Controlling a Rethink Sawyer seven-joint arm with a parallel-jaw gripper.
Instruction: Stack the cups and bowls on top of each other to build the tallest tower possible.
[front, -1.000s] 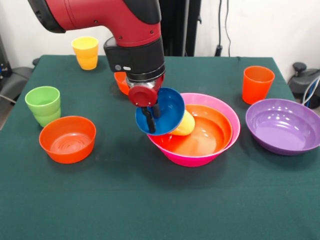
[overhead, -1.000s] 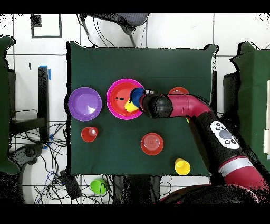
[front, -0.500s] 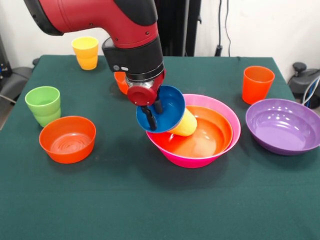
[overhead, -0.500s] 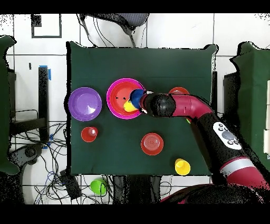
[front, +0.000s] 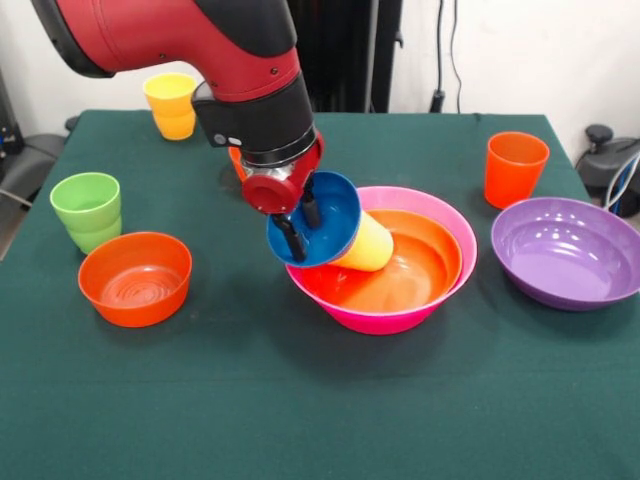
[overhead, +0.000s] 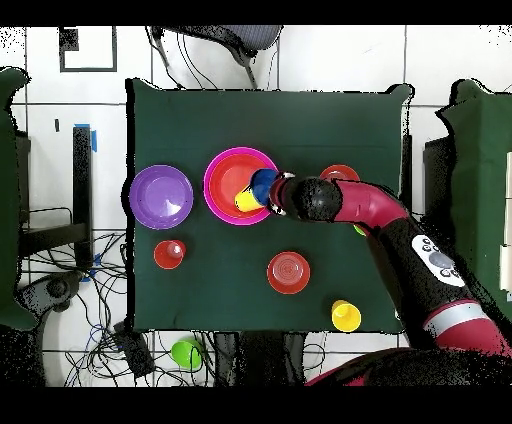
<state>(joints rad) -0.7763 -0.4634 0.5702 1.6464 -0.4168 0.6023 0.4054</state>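
The tower's base is the large pink bowl (front: 444, 285) (overhead: 220, 165), with a large orange bowl (front: 410, 275) nested in it. A yellow cup (front: 368, 246) (overhead: 246, 202) lies tilted inside the orange bowl. A small blue bowl (front: 330, 228) (overhead: 262, 182) is tipped on its side against the cup's upper end, its opening facing the table's front. My gripper (front: 299, 224) (overhead: 276, 193) is shut on the blue bowl at the pink bowl's left rim, and its dark fingers (front: 292, 238) show against the blue inside.
A small orange bowl (front: 135, 278) (overhead: 288, 272) and a green cup (front: 87, 210) (overhead: 186, 352) stand front left. A second yellow cup (front: 172, 105) (overhead: 346, 316) is back left. Another small orange bowl (front: 238, 160) (overhead: 340, 173) peeks behind the arm. An orange cup (front: 516, 168) (overhead: 169, 254) and purple bowl (front: 567, 250) (overhead: 161, 196) stand on the right.
My gripper has drawn a little to the left with the blue bowl. The yellow cup has followed it, and the pink bowl has slid slightly left.
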